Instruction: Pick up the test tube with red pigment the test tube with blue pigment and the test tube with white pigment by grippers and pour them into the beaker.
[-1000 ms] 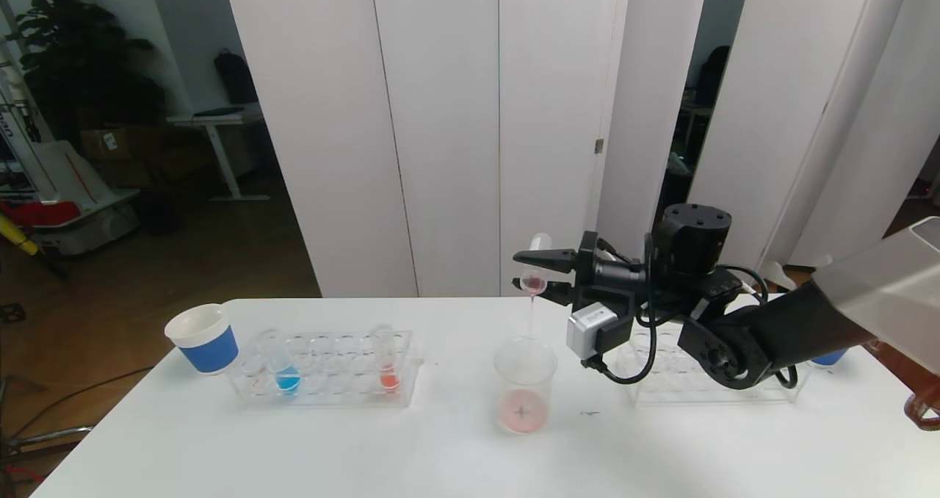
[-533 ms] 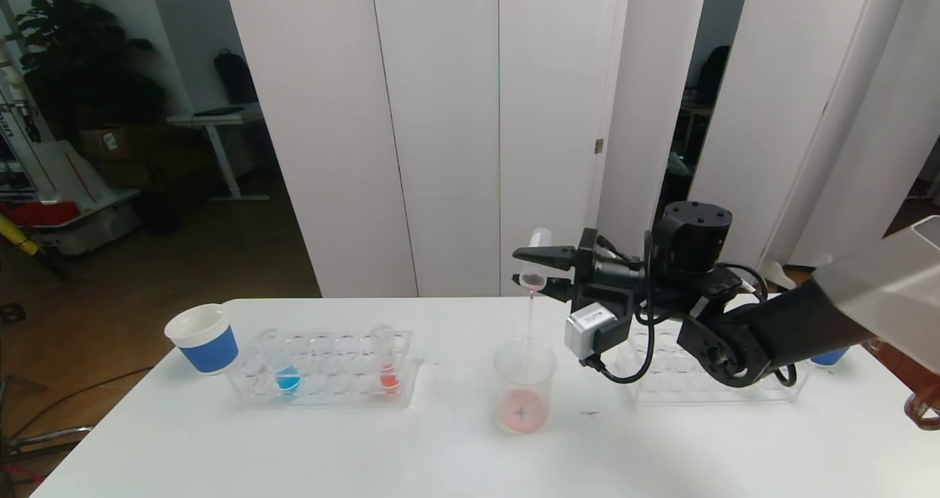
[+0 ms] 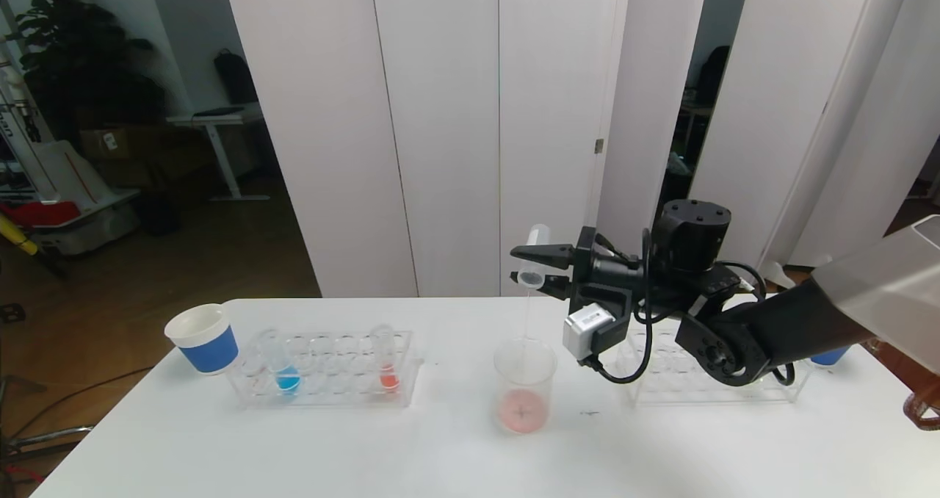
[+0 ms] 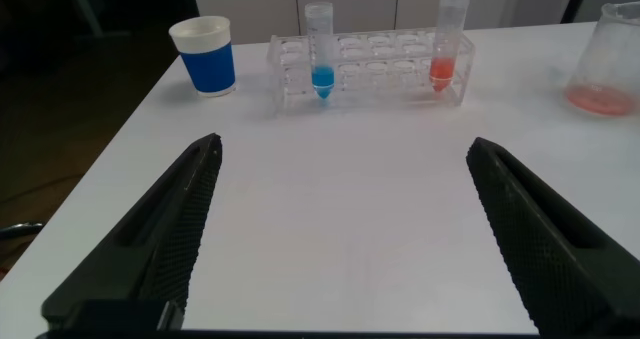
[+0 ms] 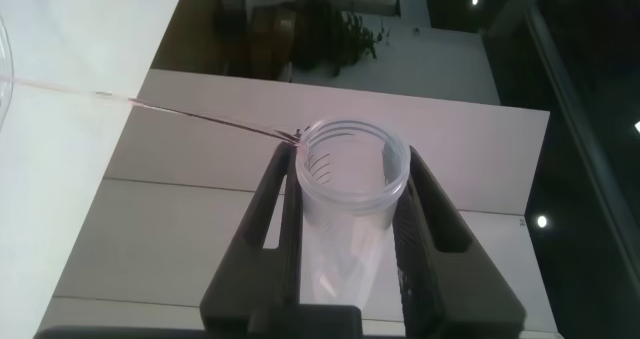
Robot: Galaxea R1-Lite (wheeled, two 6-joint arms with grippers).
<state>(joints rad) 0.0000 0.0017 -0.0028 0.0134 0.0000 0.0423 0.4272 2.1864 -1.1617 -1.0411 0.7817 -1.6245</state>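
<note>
The right tool (image 3: 534,267), clenched on the upended red tube (image 3: 534,258), has edged higher and the tube's mouth has paled, so only a thinning thread now falls into the beaker (image 3: 523,385) and this pour looks nearly done.

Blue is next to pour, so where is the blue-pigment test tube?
In the head view, the blue-pigment test tube stands in the left rack, beside the blue-banded cup.

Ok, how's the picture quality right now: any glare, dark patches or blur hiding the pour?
Head view: bright white panels behind wash out the held test tube and thin stream; beaker clear, room at left dark. Left wrist view: the near tool fingers soft, the rack sharp. Right wrist view: tube mouth sharp in the right tool, the far room dim with light spots.
</note>
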